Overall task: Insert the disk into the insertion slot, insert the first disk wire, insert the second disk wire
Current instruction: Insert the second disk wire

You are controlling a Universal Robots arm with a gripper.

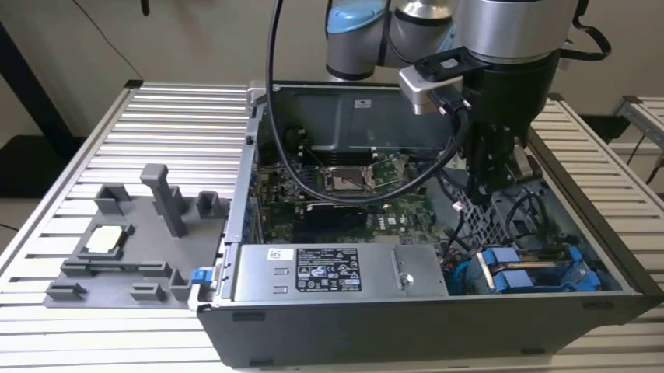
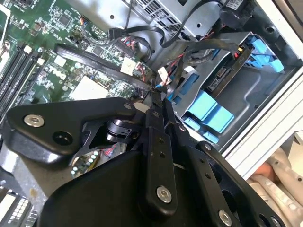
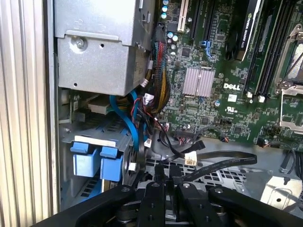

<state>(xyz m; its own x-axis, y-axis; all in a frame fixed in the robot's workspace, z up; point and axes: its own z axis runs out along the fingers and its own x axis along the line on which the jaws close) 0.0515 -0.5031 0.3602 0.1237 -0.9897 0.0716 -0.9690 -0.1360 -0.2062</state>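
The disk (image 1: pixel 524 273), in its blue carrier, lies in the insertion slot (image 2: pixel 258 87) at the case corner nearest the exterior view's lower right. Its blue tabs (image 2: pixel 208 111) (image 3: pixel 92 158) show in both wrist views, and its top face is mostly hidden. My gripper (image 1: pixel 487 185) hangs inside the case just behind the slot. Its fingers (image 2: pixel 156 94) (image 3: pixel 163 171) are pressed together on the end of a flat black disk wire (image 2: pixel 94 60) (image 3: pixel 227 161), which trails back over the motherboard. Loose small white connectors lie close by.
A grey labelled power-supply box (image 1: pixel 332 270) fills the case front. A perforated grey cage (image 1: pixel 487 214) and a bundle of cables (image 3: pixel 158 85) crowd the gripper. The green motherboard (image 3: pixel 222 71) lies behind. A grey fixture (image 1: pixel 135 241) stands on the slatted table at the exterior view's left.
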